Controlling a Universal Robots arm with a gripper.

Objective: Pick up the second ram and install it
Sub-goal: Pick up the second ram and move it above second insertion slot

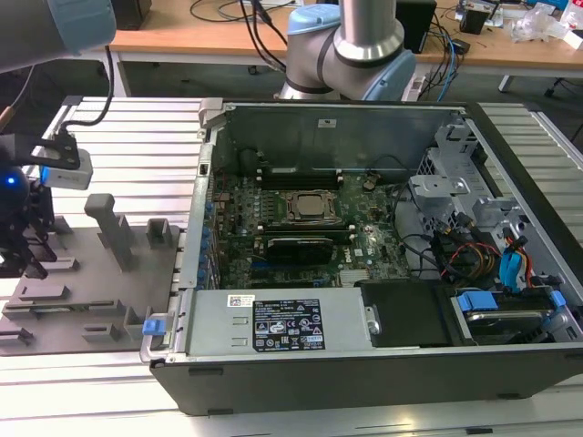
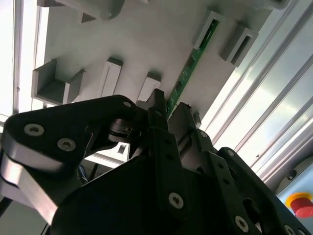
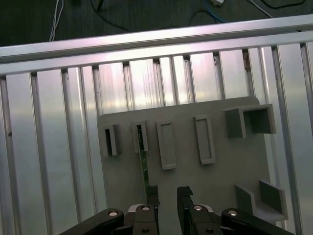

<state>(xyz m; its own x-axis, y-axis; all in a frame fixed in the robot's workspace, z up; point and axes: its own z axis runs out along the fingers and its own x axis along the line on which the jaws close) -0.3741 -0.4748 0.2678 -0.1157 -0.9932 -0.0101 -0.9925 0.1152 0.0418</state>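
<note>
The second ram (image 3: pixel 143 161) is a thin green stick standing on edge in a slot of the grey holder plate (image 3: pixel 220 176). In the second wrist view the second ram (image 2: pixel 190 63) runs from a holder block down to my fingertips. My gripper (image 3: pixel 167 193) hovers just above the plate, open, with a clear gap between its black fingers (image 3: pixel 152 195). The stick's near end reaches the fingertips (image 2: pixel 156 105); whether it lies inside the gap or beside one finger I cannot tell. In the exterior view my gripper (image 1: pixel 23 250) is at the far left, over the holder plate (image 1: pixel 91 291).
An open computer case (image 1: pixel 364 364) lies to the exterior view's right of the plate, with its motherboard (image 1: pixel 301 218) and processor socket (image 1: pixel 308 207) exposed. Grey upright blocks (image 1: pixel 114 228) stand on the plate. Ribbed aluminium table profiles (image 3: pixel 146 83) surround it.
</note>
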